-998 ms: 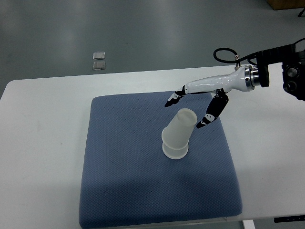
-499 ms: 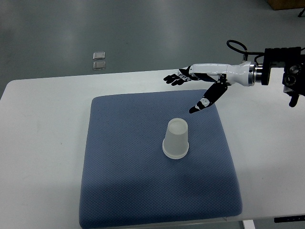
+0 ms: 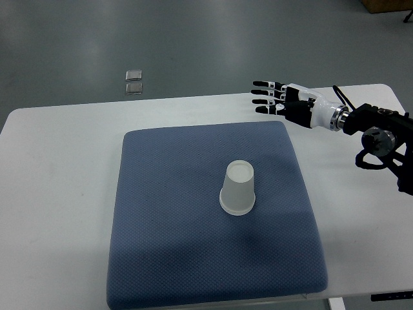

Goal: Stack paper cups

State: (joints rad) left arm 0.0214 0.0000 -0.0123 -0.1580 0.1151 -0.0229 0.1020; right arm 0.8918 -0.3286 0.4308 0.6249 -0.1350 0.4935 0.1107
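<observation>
A stack of white paper cups (image 3: 238, 187) stands upside down near the middle of the blue mat (image 3: 168, 245). My right hand (image 3: 274, 100) hovers over the table's far edge, up and to the right of the cups, well apart from them. Its fingers (image 3: 263, 84) are spread straight and hold nothing. The right arm runs off toward the right edge. No left arm shows.
The blue mat lies on a white table (image 3: 58, 181). Two small square plates (image 3: 134, 81) lie on the grey floor beyond the table's far edge.
The top cup, tilted a second ago, settled straight on the stack. My right hand let go, opened and drew back up and to the right, away from the cups.
</observation>
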